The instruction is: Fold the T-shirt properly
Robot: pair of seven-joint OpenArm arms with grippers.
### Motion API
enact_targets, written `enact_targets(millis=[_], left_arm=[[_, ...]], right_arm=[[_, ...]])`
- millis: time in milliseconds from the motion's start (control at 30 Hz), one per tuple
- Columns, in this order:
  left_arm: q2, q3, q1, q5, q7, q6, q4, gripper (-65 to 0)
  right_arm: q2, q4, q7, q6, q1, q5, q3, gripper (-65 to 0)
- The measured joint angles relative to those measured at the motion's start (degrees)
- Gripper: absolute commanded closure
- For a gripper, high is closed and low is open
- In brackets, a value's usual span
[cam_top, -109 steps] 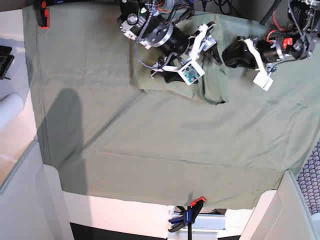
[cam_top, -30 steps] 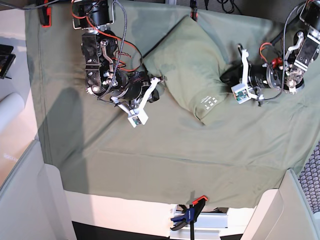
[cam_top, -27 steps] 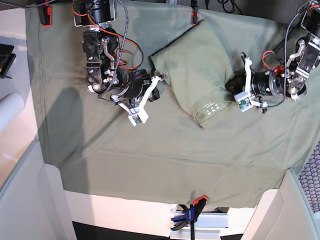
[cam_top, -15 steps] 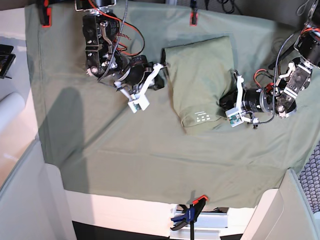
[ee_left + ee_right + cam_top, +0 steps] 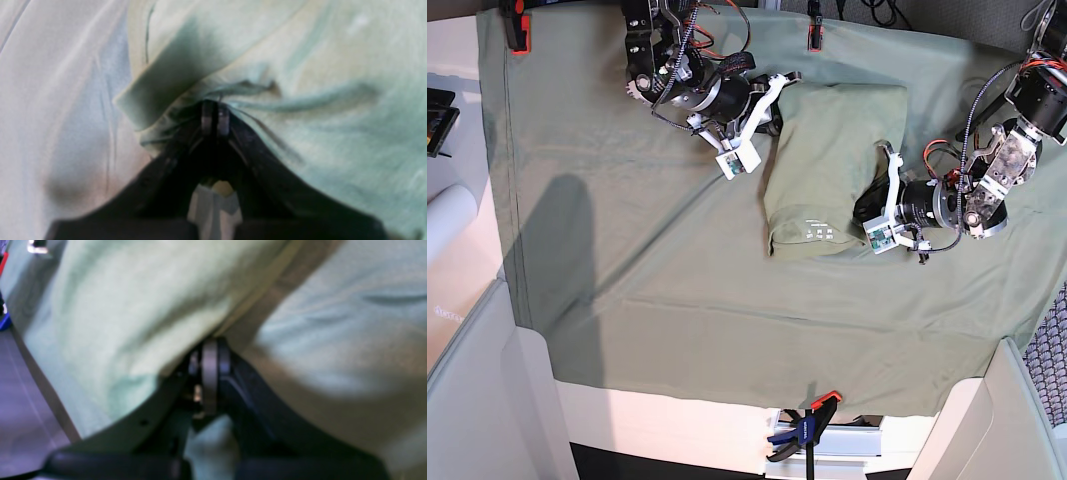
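Observation:
The pale green T-shirt point(image 5: 832, 160) lies folded into a long rectangle on the tablecloth point(image 5: 677, 290), with its printed label point(image 5: 817, 233) at the near end. My left gripper point(image 5: 864, 213) is at the shirt's near right edge. In the left wrist view it point(image 5: 212, 115) is shut on bunched shirt fabric point(image 5: 300, 83). My right gripper point(image 5: 777, 108) is at the shirt's far left corner. In the right wrist view it point(image 5: 210, 355) is shut on the shirt's folded edge point(image 5: 150, 306).
The grey-green tablecloth covers the table and is held by red clamps point(image 5: 517, 30) point(image 5: 815, 35) at the back and a blue and orange clamp point(image 5: 805, 425) at the front. A white roll point(image 5: 447, 215) lies off the left side.
The right gripper has moved up and to the right to the shirt's far left corner. The left gripper has shifted slightly left. The shirt now lies straighter and narrower, its label end lower left.

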Motion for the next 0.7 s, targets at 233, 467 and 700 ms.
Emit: enact_targets(millis=[233,467,700], left_arm=[[-0.3,0.2,0.0,-1.1,1.9,0.0,0.9,0.0],[-6.0,0.4,0.4,-6.1,5.7,0.2,10.1,0.0],[-10.2,-4.5,0.9,-12.9,10.6,0.2,19.4,0.0]], right_arm=[[-0.9,0.0,0.0,0.0,0.0,-1.2,-2.8,0.0],[-0.3,1.7,0.1,0.0,0.0,-6.6,-2.7,0.0],[0.8,4.4,0.2,0.1,0.0,-8.8,0.5,0.0]])
